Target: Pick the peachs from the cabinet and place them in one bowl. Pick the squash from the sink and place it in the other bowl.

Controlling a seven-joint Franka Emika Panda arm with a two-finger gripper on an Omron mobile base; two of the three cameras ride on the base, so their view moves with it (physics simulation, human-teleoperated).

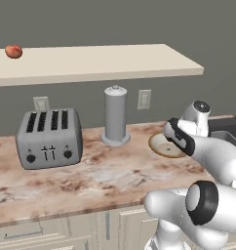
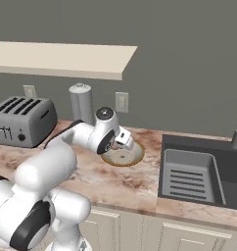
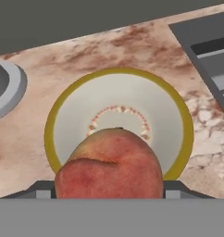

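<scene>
Above the bowl [image 3: 118, 134], claw [image 3: 109, 185] grips a peach [image 3: 109, 166].

Grey four-slot toaster [image 1: 50, 138] on marbled brown counter [image 1: 105, 178], left side. Grey cylindrical canister [image 1: 115, 115] upright to its right, near back wall. Two white wall outlets [image 1: 144, 99] behind them. White cabinet fronts [image 1: 66, 233] under counter edge.
</scene>
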